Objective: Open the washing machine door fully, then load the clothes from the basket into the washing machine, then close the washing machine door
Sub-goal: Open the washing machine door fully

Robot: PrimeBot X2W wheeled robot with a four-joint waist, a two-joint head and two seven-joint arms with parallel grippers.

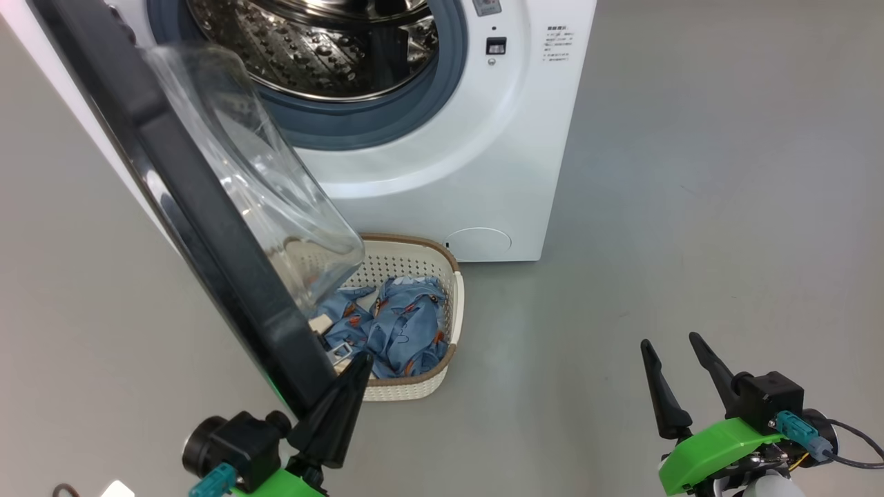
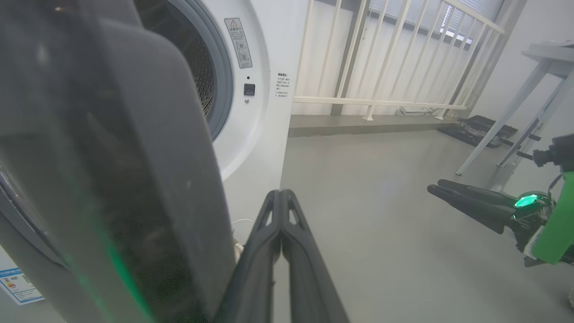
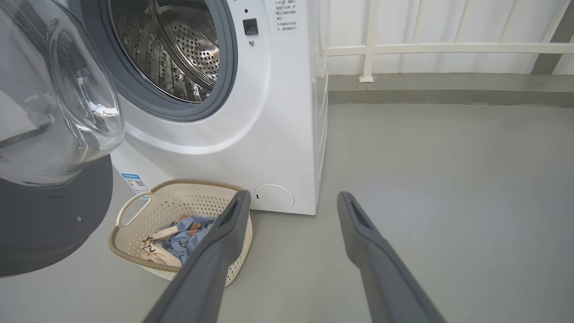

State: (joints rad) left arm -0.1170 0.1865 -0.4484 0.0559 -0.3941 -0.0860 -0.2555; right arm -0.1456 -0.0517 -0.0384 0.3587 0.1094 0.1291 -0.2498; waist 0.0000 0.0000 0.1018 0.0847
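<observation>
While the left pincer [image 1: 359,367] is pressed together beside the door [image 1: 173,193], the right pincer [image 1: 670,342] gapes. Clothes [image 1: 400,324] lie in the basket [image 1: 456,304].

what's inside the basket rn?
Light blue printed clothes with cream parts, bunched in the basket. In the head view the open washing machine door covers its left part; the basket floor under the fabric is hidden.

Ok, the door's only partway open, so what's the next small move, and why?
Probably nudge the washing machine door wider with the shut left pincer, which sits at its edge: the door stands partly open, overhanging the basket that holds the clothes.
</observation>
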